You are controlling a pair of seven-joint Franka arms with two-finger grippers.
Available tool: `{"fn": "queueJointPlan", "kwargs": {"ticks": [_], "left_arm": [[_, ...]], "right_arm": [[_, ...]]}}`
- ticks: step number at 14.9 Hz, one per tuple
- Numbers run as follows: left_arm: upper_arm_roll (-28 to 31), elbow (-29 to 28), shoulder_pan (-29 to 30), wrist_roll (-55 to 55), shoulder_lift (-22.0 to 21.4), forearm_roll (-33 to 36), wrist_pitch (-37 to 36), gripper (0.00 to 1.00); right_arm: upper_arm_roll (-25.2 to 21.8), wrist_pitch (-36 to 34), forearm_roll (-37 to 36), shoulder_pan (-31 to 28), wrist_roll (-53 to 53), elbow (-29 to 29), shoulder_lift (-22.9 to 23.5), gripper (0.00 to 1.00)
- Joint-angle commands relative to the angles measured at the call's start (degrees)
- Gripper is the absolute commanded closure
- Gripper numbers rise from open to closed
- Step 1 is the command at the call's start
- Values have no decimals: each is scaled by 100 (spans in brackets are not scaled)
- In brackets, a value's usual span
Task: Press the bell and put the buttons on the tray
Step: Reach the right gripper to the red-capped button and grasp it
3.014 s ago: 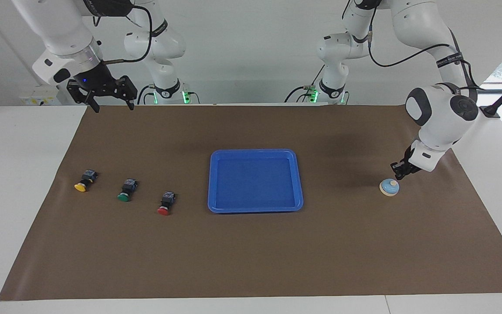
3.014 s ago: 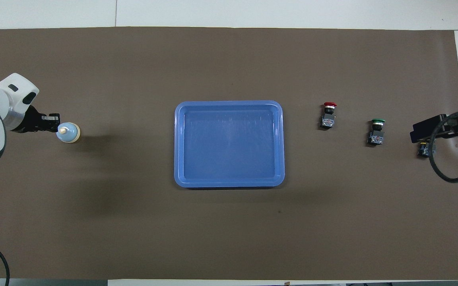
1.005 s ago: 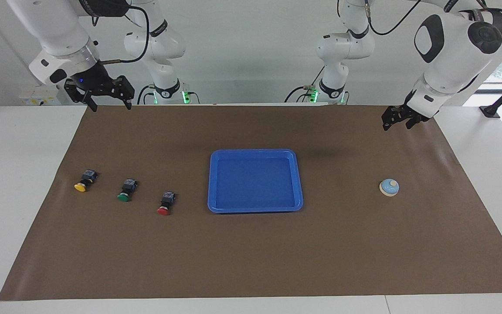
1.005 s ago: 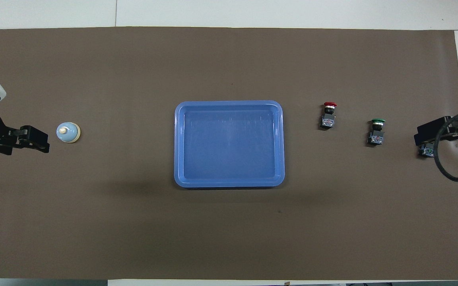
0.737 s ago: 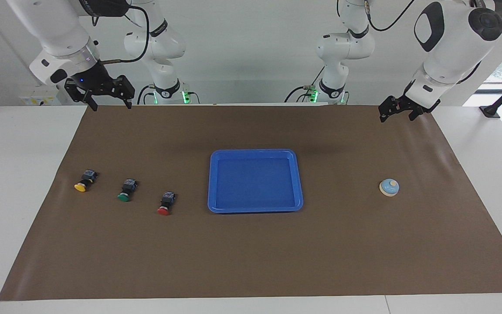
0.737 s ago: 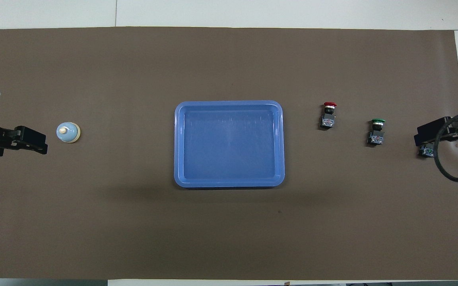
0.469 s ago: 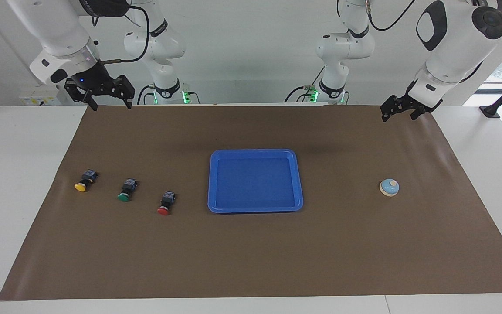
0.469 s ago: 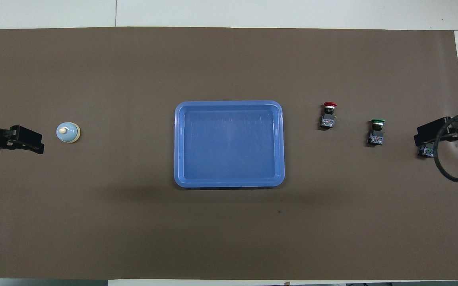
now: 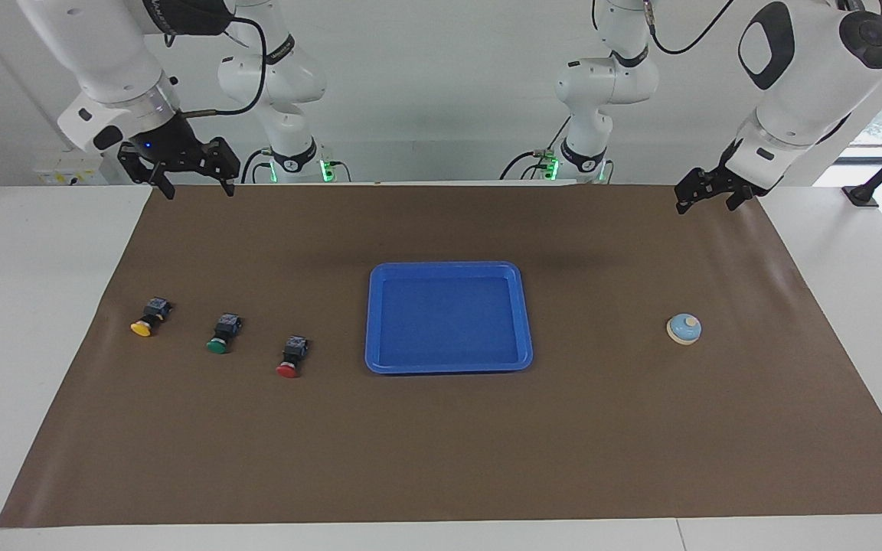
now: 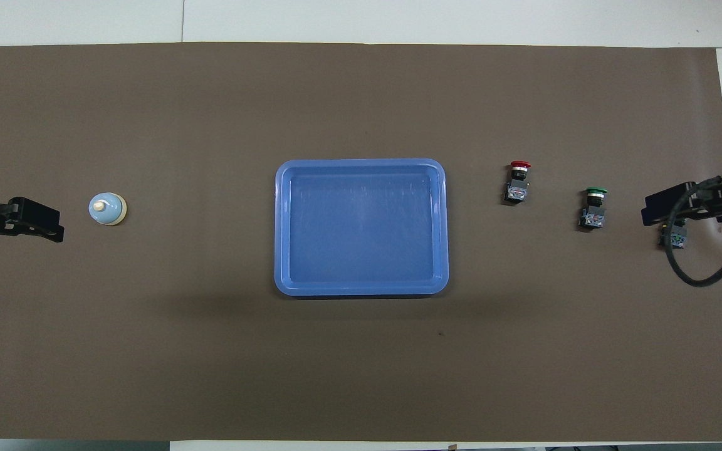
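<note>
Change: left gripper (image 9: 705, 197) is up off the bell (image 9: 684, 328), raised over its end of the mat, fingers spread.
Right gripper (image 9: 191, 177): raised, spread, empty, waiting.
Buttons (image 9: 217, 338): on the mat, beside the tray (image 9: 449, 363).

Tray (image 9: 449, 268) at mat (image 9: 441, 459) centre. Bell (image 9: 684, 328) alone twd left arm's end, well apart from tray. 3 buttons in a row twd right arm's end: button nearest tray (image 9: 290, 357), middle button (image 9: 222, 334), outermost button (image 9: 150, 317) near that end's mat edge; each one out sits a bit nearer the robots. Left gripper (image 9: 705, 199) and right gripper (image 9: 192, 180) raised over the mat's two short ends.
</note>
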Motion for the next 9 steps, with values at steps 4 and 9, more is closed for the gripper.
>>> {"fn": "queueJointPlan", "kwargs": {"ticks": [4, 9], "left_arm": [[-6, -33, 47, -49, -13, -64, 23, 0], [-32, -24, -41, -40, -48, -55, 23, 0]], "right_arm": [[93, 1991, -22, 274, 763, -1912, -21, 0], [93, 3984, -57, 502, 1124, -2878, 621, 0]]}}
